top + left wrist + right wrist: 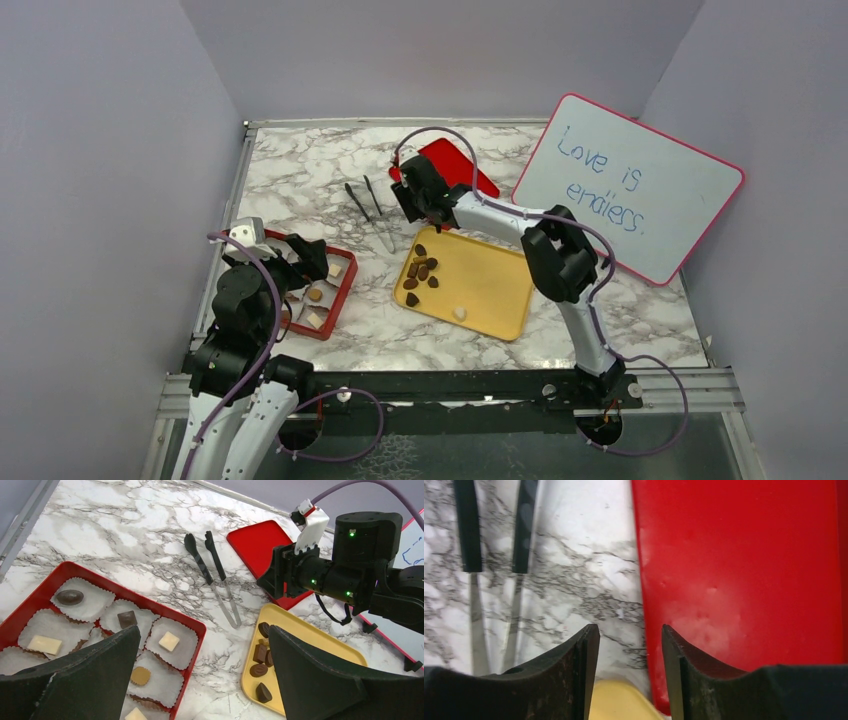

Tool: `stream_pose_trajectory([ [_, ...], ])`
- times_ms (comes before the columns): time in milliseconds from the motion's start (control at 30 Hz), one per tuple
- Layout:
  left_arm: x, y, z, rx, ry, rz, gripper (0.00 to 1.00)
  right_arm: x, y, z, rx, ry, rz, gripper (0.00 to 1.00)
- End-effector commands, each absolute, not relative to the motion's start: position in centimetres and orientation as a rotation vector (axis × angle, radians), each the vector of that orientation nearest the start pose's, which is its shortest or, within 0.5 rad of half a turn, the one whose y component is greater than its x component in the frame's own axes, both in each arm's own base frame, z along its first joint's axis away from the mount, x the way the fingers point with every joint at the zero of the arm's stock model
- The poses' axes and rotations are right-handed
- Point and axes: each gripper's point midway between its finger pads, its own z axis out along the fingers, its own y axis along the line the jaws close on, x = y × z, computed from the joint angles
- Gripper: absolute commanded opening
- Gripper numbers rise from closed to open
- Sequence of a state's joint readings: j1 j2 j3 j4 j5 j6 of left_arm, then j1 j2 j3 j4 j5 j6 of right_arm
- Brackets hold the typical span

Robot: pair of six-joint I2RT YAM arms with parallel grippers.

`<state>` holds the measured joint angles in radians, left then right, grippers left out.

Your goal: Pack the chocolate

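Observation:
Several dark chocolates (421,270) and one cream-white piece (460,313) lie on a yellow tray (490,295). A red box (343,290) with white paper cups holds more. In the left wrist view it holds a dark oval (69,597), a dark square (127,618), white squares (168,641) and a tan round (140,675). My left gripper (312,258) hangs open and empty over the box's right edge (204,630). My right gripper (425,215) is open and empty (630,627), low over the marble between the red lid (744,570) and the tray's back corner (619,700).
Black-handled metal tongs (370,210) lie on the marble left of the red lid (455,165). A pink-framed whiteboard (630,190) stands at the back right, close to my right arm. Grey walls enclose the table on three sides.

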<state>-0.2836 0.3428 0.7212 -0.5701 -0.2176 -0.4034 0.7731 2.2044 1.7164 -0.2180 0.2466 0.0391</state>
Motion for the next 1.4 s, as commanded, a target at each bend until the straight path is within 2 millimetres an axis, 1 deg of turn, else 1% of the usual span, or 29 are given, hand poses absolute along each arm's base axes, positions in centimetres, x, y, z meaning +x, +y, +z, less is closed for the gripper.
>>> stream_pose_trajectory([
  [0, 21.5, -3.9, 26.1, -0.272, 1.745, -0.306, 0.99, 46.0, 36.2, 8.7, -0.668, 2.119, 0.135, 0.5],
  [167, 21.4, -3.8, 26.2, -0.275, 1.743, -0.305, 0.99, 46.7, 35.4, 7.6, -0.698, 2.128, 0.102, 0.4],
  [333, 21.4, -3.8, 26.2, -0.276, 1.74, -0.305, 0.99, 47.2, 34.9, 6.4, -0.692, 2.153, 0.092, 0.37],
  [400, 21.4, -3.8, 26.2, -0.277, 1.738, -0.305, 0.99, 47.2, 35.1, 6.2, -0.697, 2.156, 0.106, 0.36],
  [667, 21.5, -3.8, 26.1, -0.277, 1.745, -0.299, 0.99, 46.6, 35.9, 4.0, -0.725, 2.199, 0.17, 0.32],
  [933, 21.5, -3.7, 26.1, -0.278, 1.743, -0.298, 0.99, 46.4, 35.7, 2.2, -0.748, 2.225, 0.15, 0.28],
  [1233, 21.4, -3.7, 26.1, -0.278, 1.742, -0.299, 0.99, 46.5, 35.2, 1.7, -0.77, 2.218, 0.123, 0.22],
  [1367, 21.4, -3.6, 26.2, -0.283, 1.738, -0.296, 0.99, 46.8, 35.3, 2.1, -0.787, 2.191, 0.114, 0.15],
])
